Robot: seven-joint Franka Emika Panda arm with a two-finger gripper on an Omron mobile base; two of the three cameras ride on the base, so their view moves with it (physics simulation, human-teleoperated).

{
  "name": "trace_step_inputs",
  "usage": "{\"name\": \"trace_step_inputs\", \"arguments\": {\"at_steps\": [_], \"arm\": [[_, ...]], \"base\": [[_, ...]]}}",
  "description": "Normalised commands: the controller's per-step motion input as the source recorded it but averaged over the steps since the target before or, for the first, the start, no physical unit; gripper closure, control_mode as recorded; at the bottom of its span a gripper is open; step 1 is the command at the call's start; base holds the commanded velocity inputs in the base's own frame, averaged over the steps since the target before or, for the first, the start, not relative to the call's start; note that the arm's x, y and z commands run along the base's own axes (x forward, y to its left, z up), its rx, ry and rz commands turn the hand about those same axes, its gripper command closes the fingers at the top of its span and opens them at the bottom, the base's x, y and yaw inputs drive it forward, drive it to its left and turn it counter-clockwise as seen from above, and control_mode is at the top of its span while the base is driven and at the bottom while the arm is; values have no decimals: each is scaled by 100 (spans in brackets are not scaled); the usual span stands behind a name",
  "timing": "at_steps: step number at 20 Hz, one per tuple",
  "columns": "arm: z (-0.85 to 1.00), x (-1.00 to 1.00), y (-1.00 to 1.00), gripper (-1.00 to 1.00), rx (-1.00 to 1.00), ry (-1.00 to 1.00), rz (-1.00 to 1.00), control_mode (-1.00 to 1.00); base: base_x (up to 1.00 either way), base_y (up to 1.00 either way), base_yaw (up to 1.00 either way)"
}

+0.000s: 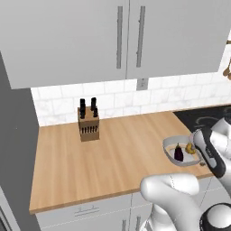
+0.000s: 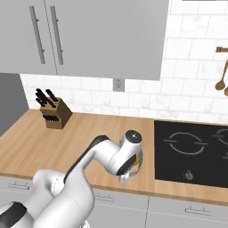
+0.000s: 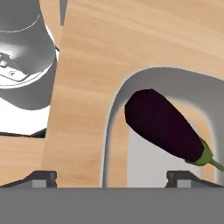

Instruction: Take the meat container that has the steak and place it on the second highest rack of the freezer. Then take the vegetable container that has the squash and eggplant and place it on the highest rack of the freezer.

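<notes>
At wooden tabletop point(image 1: 90, 158) front edge: end effector point(image 3: 111, 177) open, straddling shallow grey vegetable container point(image 3: 114, 113) rim. Risk: thin-rim pinch slips, tips glossy purple eggplant point(image 3: 164, 127) out.

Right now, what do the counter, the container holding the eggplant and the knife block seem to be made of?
The counter looks like light wood with a matte finish: pale streaked grain shows. The container looks like smooth grey plastic or metal, uniform and rounded; which one is unclear. The knife block looks like darker brown wood holding black-handled knives.
</notes>
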Motion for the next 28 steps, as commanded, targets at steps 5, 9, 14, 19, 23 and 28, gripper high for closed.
{"name": "trace_step_inputs", "arguments": {"at_steps": [5, 9, 14, 19, 23, 28], "arm": [[-33, 27, -30, -100, 0, 2, 0, -100], [-20, 34, -10, -100, 0, 7, 0, -100], [-11, 33, -8, -100, 0, 12, 0, -100], [-33, 14, -2, -100, 0, 3, 0, -100], [-33, 0, 0, -100, 0, 0, 0, -100], [-43, 0, 0, -100, -1, 0, 0, -100]], "base": [[0, 0, 0], [0, 0, 0], [0, 0, 0], [0, 0, 0], [0, 0, 0], [0, 0, 0]]}}
